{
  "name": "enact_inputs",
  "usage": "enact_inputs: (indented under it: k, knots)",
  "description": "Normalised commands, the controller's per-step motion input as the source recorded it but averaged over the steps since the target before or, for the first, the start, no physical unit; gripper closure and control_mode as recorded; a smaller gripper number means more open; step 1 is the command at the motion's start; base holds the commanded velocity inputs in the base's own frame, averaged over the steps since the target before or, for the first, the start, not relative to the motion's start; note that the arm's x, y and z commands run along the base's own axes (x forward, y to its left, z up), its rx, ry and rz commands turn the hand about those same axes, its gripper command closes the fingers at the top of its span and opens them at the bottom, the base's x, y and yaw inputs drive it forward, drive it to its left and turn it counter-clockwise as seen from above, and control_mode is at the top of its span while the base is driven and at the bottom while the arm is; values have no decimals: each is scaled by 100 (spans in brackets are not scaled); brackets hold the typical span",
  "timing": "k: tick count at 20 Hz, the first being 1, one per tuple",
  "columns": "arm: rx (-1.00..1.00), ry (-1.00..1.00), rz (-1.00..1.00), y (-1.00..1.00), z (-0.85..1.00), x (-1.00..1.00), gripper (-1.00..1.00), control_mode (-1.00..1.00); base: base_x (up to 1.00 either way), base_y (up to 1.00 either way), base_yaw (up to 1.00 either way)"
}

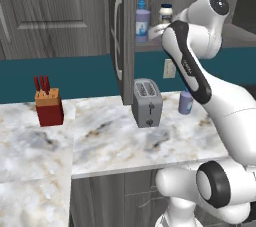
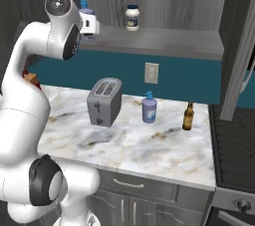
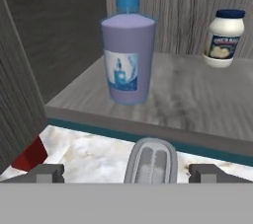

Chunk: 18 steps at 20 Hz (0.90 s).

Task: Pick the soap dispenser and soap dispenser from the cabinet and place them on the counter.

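- Hand view: fingers (image 3: 126,174) spread wide and empty, near the soap dispenser (image 3: 127,60) upright at the cabinet shelf (image 3: 188,94) edge; a clumsy approach could topple it.
- Second dispenser (image 2: 149,108) stands on the table (image 2: 149,145).

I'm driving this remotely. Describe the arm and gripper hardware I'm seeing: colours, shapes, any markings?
The white, glossy, rounded arm has dark grey joint discs and a dark band down the forearm bearing small pale lettering, too small to read. No cables show. The gripper ends in two small, dark grey, blocky fingertips.
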Motion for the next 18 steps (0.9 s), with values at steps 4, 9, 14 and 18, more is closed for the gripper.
enact_inputs:
  k: [4, 9, 14, 18]
  knots:
    - [0, 3, -1, 2, 9, 23, -100, -100, 0, 0, 0]
    - [0, 1, 1, 8, -5, 25, -100, -100, 0, 0, 0]
    - [0, 0, 1, 15, -7, 19, -100, -100, 0, 0, 0]
    - [0, -1, 1, 11, -6, 31, -100, -100, 0, 0, 0]
